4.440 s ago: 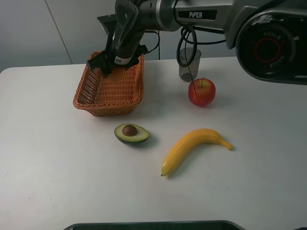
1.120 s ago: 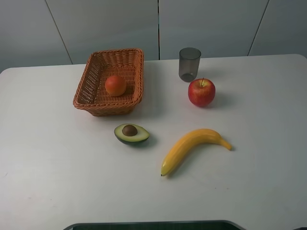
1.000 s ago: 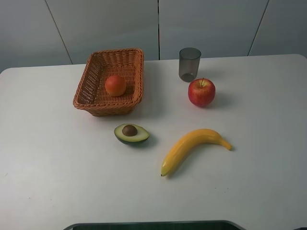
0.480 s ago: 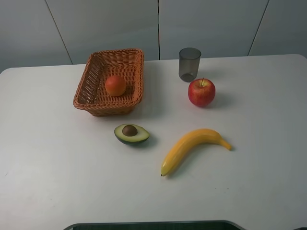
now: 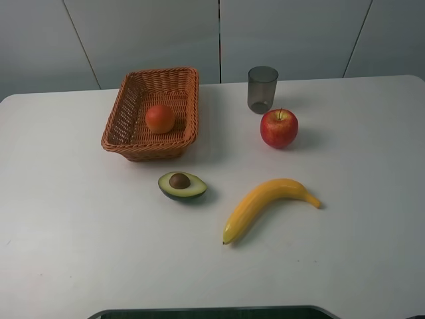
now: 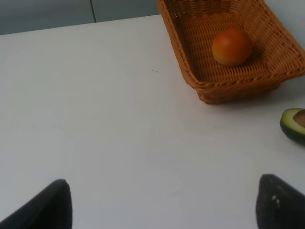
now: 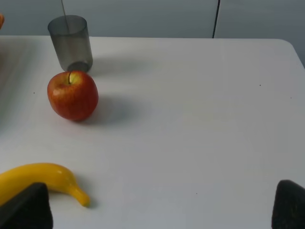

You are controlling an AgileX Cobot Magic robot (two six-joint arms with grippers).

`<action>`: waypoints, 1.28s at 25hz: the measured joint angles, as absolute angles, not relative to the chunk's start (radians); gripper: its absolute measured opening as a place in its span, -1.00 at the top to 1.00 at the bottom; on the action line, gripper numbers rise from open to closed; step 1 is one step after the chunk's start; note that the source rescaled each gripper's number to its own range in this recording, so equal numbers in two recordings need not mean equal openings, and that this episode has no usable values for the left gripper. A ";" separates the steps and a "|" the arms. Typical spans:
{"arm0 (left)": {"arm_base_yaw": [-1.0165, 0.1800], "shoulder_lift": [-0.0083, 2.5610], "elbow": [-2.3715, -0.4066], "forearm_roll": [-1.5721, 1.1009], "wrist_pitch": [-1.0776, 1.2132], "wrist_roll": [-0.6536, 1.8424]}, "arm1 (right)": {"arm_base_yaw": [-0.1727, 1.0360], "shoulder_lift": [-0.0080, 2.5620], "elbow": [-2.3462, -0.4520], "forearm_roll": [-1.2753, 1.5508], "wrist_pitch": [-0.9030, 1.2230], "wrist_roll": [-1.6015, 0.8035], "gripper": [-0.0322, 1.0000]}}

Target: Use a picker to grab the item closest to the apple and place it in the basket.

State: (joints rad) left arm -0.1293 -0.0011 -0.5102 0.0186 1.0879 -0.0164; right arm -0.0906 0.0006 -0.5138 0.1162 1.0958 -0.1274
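Note:
The red apple [image 5: 279,128] [image 7: 72,95] stands on the white table, with a grey tumbler [image 5: 262,89] [image 7: 70,43] just behind it. In the woven basket [image 5: 129,135] [image 6: 267,80] at the back left lies an orange fruit [image 5: 160,118] [image 6: 231,46]. Neither arm shows in the high view. My left gripper [image 6: 162,206] is open above the bare table near the basket, only its dark fingertips [image 6: 280,202] showing. My right gripper [image 7: 162,207] is open too and empty, its fingertips [image 7: 27,206] near the banana's end.
A yellow banana [image 5: 265,205] [image 7: 40,180] lies in front of the apple. A halved avocado [image 5: 182,185] [image 6: 294,124] sits in front of the basket. The table [image 5: 80,252] stretches bare to the left and front.
The right arm, which hung over the basket with the orange fruit, has pulled out of the high view, leaving the fruit in the basket. Nothing has moved over the last second.

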 joint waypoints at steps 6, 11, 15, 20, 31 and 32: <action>-0.129 -0.001 -0.510 0.019 1.088 -0.016 | -0.066 0.001 -0.514 0.116 1.096 -0.129 -1.00; -0.129 -0.001 -0.510 0.019 1.088 -0.016 | -0.050 0.001 -0.514 0.116 1.096 -0.132 -1.00; -0.129 -0.001 -0.510 0.019 1.088 -0.018 | -0.050 -0.001 -0.514 0.116 1.096 -0.132 -1.00; -0.129 -0.001 -0.510 0.019 1.088 -0.018 | -0.050 -0.001 -0.514 0.116 1.096 -0.132 -1.00; -0.129 -0.001 -0.510 0.019 1.088 -0.018 | -0.050 -0.001 -0.514 0.116 1.096 -0.132 -1.00; -0.129 -0.001 -0.510 0.019 1.088 -0.018 | -0.050 -0.001 -0.514 0.116 1.096 -0.132 -1.00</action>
State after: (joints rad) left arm -0.1293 -0.0011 -0.5102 0.0186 1.0879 -0.0182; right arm -0.0504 -0.0011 -0.5138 0.1162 1.0958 -0.1317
